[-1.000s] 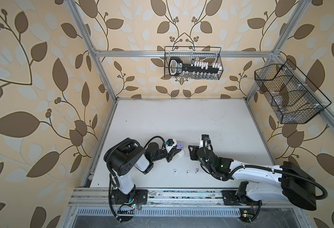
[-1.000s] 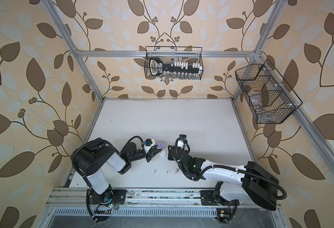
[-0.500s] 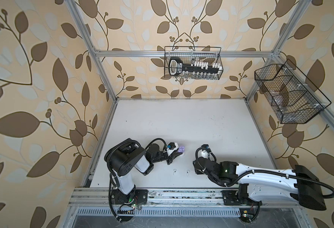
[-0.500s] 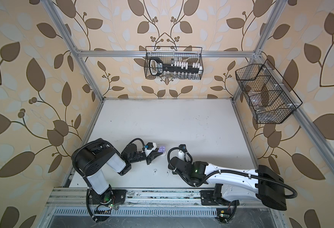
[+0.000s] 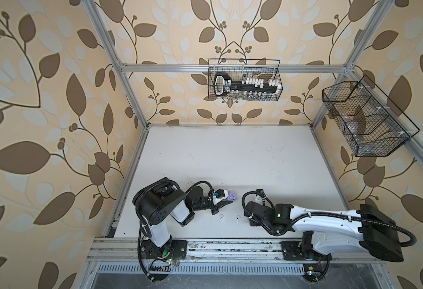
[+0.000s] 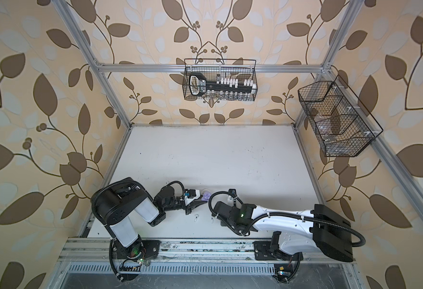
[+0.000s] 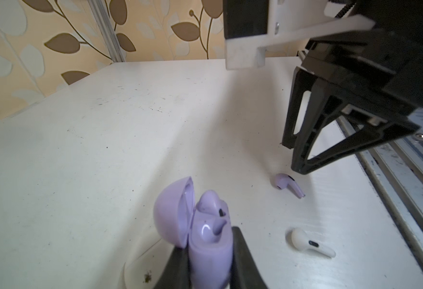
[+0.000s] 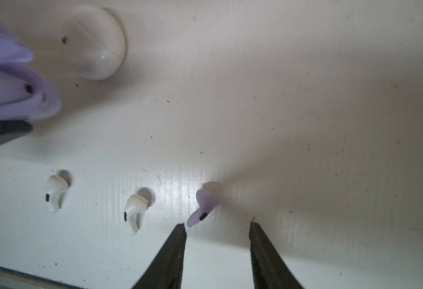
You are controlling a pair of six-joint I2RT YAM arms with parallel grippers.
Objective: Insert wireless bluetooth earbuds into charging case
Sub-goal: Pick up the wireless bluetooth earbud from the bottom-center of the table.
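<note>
Near the table's front rail, the left gripper is clamped on an open lavender case, with one lavender earbud seated inside. Close by, the right gripper hangs empty, jaws apart, its tips just short of a loose lavender earbud lying on the table. In a row beside that lie a white earbud and a farther white earbud. A closed white case sits near the lavender case.
</note>
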